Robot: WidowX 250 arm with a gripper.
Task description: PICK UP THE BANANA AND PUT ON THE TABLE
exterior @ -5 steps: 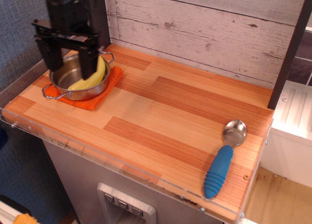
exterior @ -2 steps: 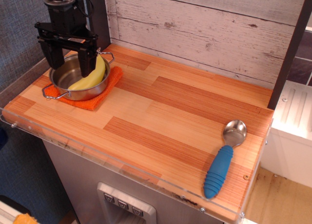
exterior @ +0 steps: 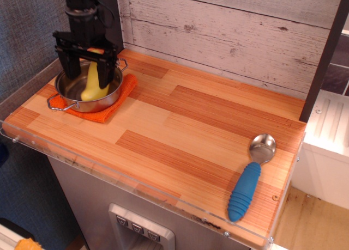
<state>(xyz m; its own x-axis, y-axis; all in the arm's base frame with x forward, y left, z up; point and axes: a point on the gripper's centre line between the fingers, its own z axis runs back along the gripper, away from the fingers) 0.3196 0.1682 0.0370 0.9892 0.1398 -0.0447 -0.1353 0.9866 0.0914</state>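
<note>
The worktop lay under the hand and stretched far to its right side. Directly below the hand sat a steel pot on an orange cloth. The hand was wide open, fingers approx. either side of the banana, which stood tilted inside the pot; contact not clear. A blue-handled spoon lay well apart, w/ bowl up.

Toy kitchen, wooden counter, pot, spoon
</note>
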